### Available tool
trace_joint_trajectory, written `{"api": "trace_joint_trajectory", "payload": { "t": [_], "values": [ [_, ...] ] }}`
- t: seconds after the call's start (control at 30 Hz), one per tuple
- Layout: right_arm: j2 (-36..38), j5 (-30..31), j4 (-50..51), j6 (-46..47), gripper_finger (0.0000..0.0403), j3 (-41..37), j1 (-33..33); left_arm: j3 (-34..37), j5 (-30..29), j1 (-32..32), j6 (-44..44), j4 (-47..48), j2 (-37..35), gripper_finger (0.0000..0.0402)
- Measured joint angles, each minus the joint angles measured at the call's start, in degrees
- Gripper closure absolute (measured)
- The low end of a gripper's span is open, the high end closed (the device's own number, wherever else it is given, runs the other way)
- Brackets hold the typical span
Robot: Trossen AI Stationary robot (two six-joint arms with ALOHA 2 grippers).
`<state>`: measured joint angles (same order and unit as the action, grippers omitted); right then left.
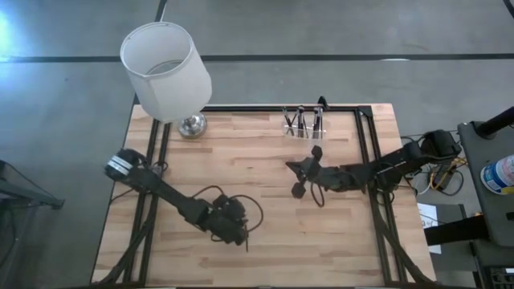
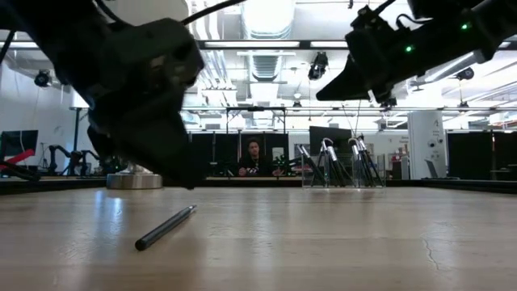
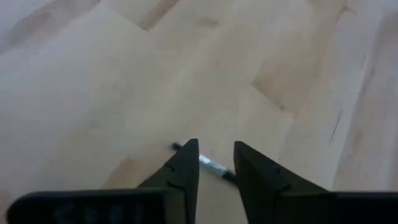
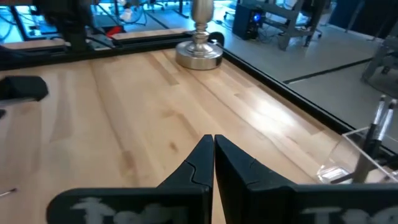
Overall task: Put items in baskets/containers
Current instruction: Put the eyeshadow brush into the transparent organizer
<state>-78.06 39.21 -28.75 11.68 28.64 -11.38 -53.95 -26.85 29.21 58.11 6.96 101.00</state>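
Note:
One thin dark stick (image 2: 166, 228) lies flat on the wooden table near its front edge. In the left wrist view the stick (image 3: 211, 167) runs crosswise just beyond my fingertips. My left gripper (image 3: 216, 148) hangs open a little above it, tilted downward, touching nothing; in the low view it (image 2: 184, 182) stands clear over the stick's far end. A small clear container (image 1: 303, 122) at the table's far edge holds several sticks upright. My right gripper (image 4: 213, 138) is shut and empty, in the air near the table's middle (image 1: 291, 166), in front of the container.
A lamp with a big white shade (image 1: 166, 71) stands on a round metal base (image 1: 193, 125) at the far left. A black frame rail (image 1: 281, 107) runs along the far edge. A person (image 2: 254, 158) sits beyond the table. Bare wood lies between the arms.

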Motion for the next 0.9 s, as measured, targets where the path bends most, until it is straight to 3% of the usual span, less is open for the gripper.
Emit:
{"api": "trace_joint_trajectory", "payload": {
  "t": [0.13,0.33,0.57,0.9],
  "values": [
    [0.0,0.0,0.0,1.4,0.0394,0.0,-2.0,-3.7,1.2,0.0,2.9,1.7,3.0,0.029],
    [0.0,2.4,0.0,1.8,0.0394,0.0,-5.1,-7.7,-2.5,0.6,8.2,14.3,5.7,0.0284],
    [0.0,3.7,-0.1,1.9,0.0394,0.0,-7.7,-8.3,-2.3,1.1,9.8,14.5,6.2,0.0284],
    [0.0,4.8,-0.2,1.7,0.0394,0.1,-8.3,-8.0,-0.6,1.3,-3.0,25.3,5.9,0.0284]
  ]
}}
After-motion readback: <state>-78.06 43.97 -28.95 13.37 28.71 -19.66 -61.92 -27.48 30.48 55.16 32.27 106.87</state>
